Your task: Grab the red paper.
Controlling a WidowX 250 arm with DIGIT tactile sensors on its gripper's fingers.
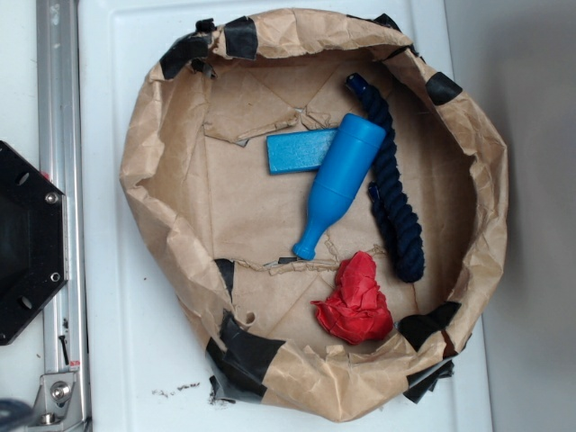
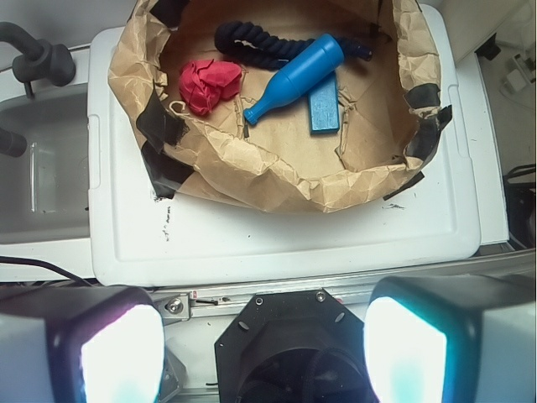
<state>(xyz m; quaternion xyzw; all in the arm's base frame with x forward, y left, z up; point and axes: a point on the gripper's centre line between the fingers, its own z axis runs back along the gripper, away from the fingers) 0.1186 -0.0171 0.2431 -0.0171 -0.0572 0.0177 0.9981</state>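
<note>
- The claw (image 2: pixel 264 353) stands wide open in the wrist view, its two pads (image 2: pixel 122 357) far apart, holding and touching nothing.
- The red paper (image 1: pixel 356 301) lies inside the brown paper basket (image 1: pixel 162 117), near its rim, just beside the blue bottle's (image 1: pixel 340 180) narrow end and the dark blue rope (image 1: pixel 396 216).
- It is well apart from the claw.

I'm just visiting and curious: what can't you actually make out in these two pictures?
- Blue block: one end hidden under the blue bottle in the exterior view.
- End effector: only glowing, blurred fingers, cut off by the wrist view's bottom edge; absent from the exterior view.
- Red paper: its underside faces away.
</note>
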